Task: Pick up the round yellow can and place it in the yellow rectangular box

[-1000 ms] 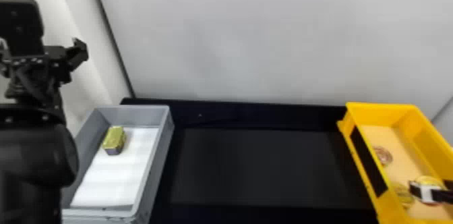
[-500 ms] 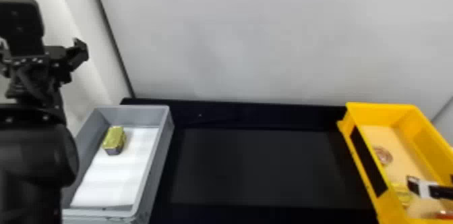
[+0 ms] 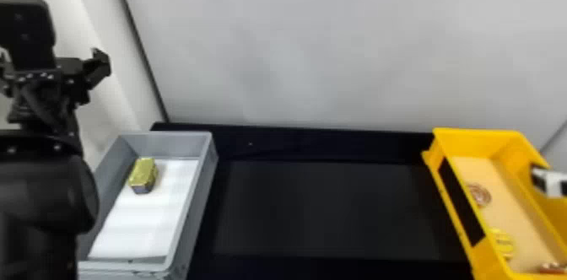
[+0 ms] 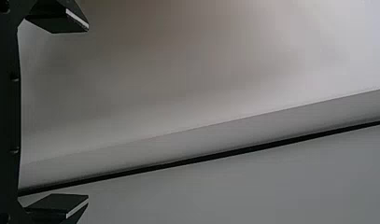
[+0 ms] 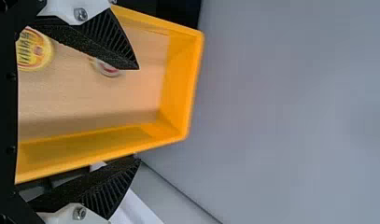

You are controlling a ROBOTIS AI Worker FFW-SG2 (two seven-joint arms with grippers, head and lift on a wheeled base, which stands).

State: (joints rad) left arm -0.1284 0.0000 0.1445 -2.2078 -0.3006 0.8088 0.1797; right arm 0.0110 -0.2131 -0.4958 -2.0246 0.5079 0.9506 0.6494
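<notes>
No text, number or sign seems readable here.

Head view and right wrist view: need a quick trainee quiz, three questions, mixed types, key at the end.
1. True or false: the round yellow can lies inside the yellow box.
2. Which holds the gold tin? (a) the yellow box (b) the grey box (c) the right gripper
3. Fill in: the right gripper's fingers stand ____.

Key: 1 true; 2 b; 3 open

Yellow box [image 3: 476,144], red-and-yellow can [image 5: 34,49], grey bin [image 3: 168,146], black tabletop [image 3: 329,211]
</notes>
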